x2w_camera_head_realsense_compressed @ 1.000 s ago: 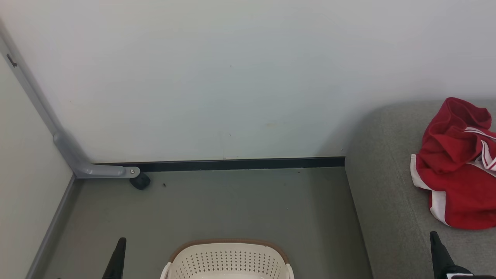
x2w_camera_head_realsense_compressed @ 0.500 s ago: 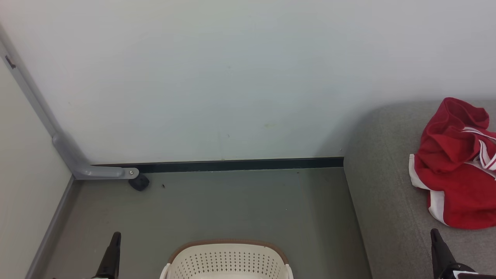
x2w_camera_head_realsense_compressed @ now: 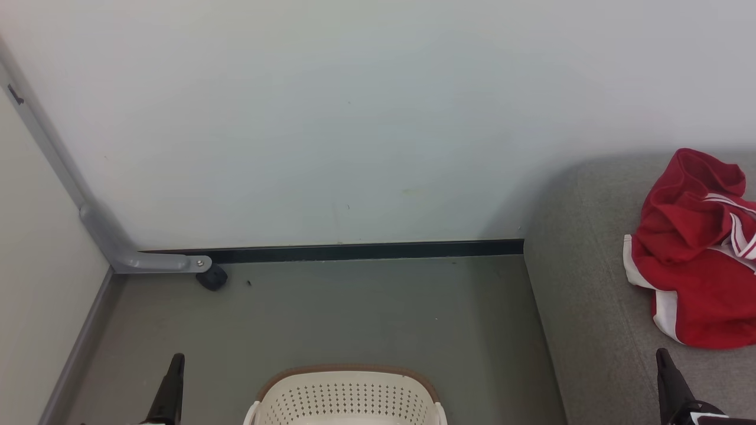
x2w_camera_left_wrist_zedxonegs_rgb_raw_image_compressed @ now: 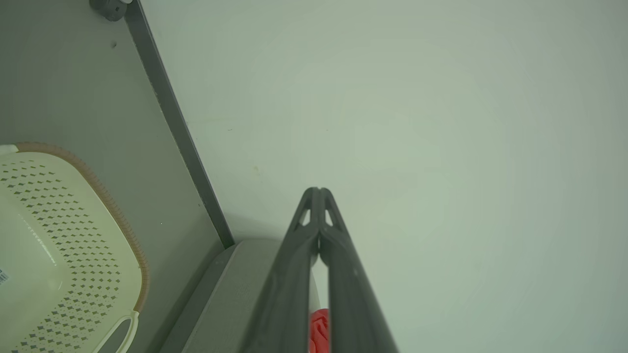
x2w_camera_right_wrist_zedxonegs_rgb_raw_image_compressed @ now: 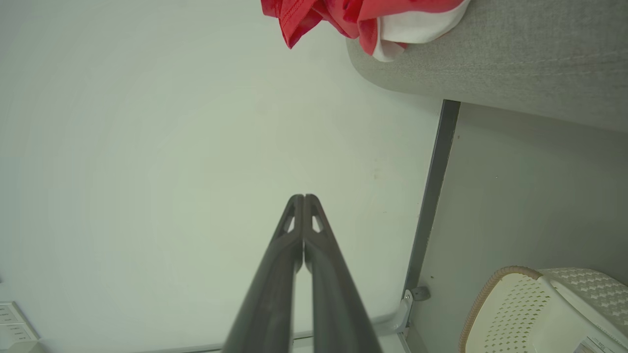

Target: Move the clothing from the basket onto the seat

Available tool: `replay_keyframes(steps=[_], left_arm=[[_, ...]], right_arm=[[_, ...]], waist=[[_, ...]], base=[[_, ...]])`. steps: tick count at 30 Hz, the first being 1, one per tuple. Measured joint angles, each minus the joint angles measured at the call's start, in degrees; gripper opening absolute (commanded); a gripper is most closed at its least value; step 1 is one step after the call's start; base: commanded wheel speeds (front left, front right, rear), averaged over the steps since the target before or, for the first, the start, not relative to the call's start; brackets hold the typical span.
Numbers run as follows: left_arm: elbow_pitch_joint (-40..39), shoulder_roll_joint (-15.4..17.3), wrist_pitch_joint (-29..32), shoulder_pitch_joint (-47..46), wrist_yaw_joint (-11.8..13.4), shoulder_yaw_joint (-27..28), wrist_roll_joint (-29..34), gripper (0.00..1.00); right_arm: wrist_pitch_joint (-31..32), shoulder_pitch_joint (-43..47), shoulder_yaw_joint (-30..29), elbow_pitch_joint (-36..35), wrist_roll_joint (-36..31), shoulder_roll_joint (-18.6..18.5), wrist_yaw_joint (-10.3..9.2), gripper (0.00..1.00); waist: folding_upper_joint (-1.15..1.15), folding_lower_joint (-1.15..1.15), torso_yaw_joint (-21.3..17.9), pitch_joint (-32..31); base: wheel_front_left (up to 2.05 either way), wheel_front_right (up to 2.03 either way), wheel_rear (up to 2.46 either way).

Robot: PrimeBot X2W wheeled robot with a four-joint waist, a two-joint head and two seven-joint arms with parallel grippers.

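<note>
Shut tight and holding nothing, my left pincer (x2w_camera_left_wrist_zedxonegs_rgb_raw_image_compressed: 318,192) rises at the near left and my right pincer (x2w_camera_right_wrist_zedxonegs_rgb_raw_image_compressed: 303,197) at the near right. The clothing (x2w_camera_head_realsense_compressed: 691,265) lies crumpled on the seat (x2w_camera_head_realsense_compressed: 585,307) at the right, just beyond my right pincer and apart from it. The basket (x2w_camera_head_realsense_compressed: 348,401) sits on the floor (x2w_camera_head_realsense_compressed: 354,313) between my pincers, left of the seat, with the pale wall (x2w_camera_head_realsense_compressed: 354,118) beyond.
</note>
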Motion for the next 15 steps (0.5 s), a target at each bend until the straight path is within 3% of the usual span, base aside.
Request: replay_keyframes(steps=[15], left_arm=[[0.0, 0.0, 0.0, 0.0, 0.0, 0.0, 0.0, 0.00]], right_arm=[[0.0, 0.0, 0.0, 0.0, 0.0, 0.0, 0.00, 0.00]], waist=[[0.00, 0.00, 0.0, 0.0]], base=[[0.00, 0.00, 0.00]])
